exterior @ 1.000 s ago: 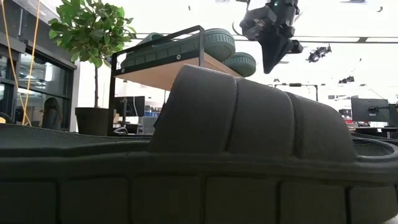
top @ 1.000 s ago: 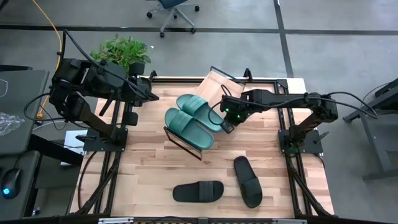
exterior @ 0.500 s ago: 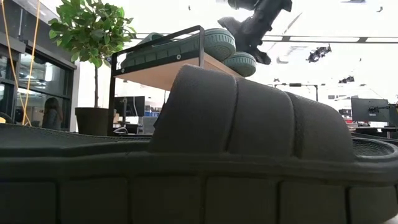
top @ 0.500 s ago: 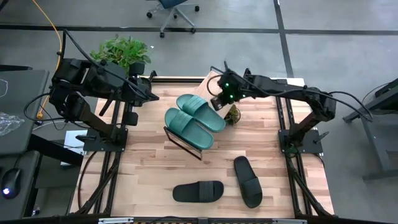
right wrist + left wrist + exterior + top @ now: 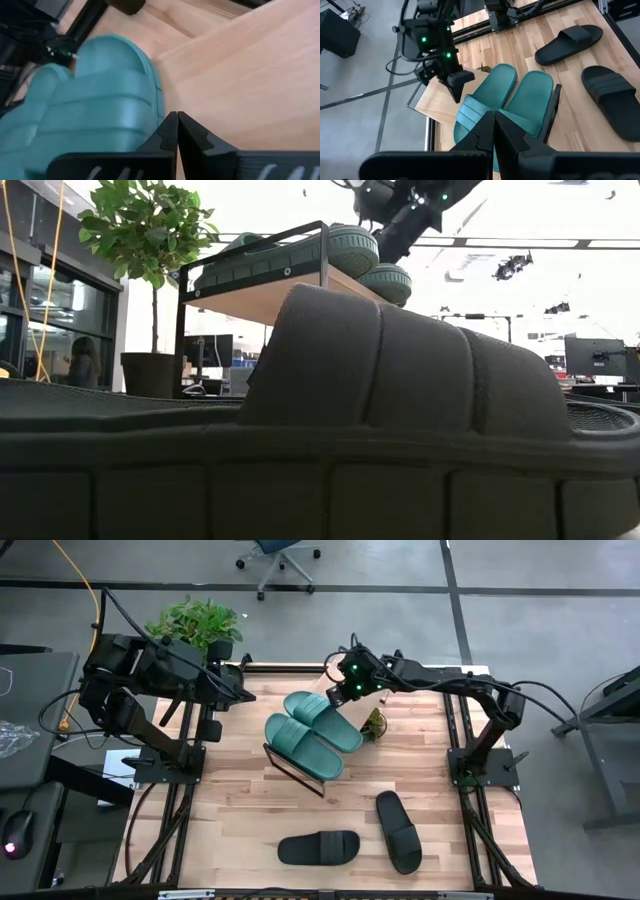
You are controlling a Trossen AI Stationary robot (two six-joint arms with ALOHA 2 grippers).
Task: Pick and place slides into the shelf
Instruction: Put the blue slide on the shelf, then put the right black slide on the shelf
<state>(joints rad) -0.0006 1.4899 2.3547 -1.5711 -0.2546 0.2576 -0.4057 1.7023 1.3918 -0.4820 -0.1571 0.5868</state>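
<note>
Teal pair: you have two teal slides (image 5: pixel 312 732) lying side by side on the shelf (image 5: pixel 345 673), near the centre of the high view and slightly above it; the low view shows them up on the slanted board (image 5: pixel 262 292), one with its long side along the black front rail.
Shelf: light wooden board on a thin black frame, set at an angle on the table (image 5: pixel 240 810); its bare upper corner shows just right of the teal pair in the high view.
Black pair: your two black slides are on the tabletop in the lower part of the high view, one lying crosswise (image 5: pixel 319 847) at lower centre, one (image 5: pixel 398 831) to its right pointing up the frame, near each other but apart. One of them fills the foreground of the low view (image 5: pixel 380 370).
Right gripper (image 5: pixel 338 687): you will find it over the shelf's bare board, just above and right of the upper teal slide; its wrist view shows the fingers (image 5: pixel 169 131) pressed together with nothing between them, close beside that teal slide (image 5: pixel 100 95).
Left gripper (image 5: pixel 494 131): parked at the upper left of the high view by the potted plant (image 5: pixel 193 622); fingers together, holding nothing.
</note>
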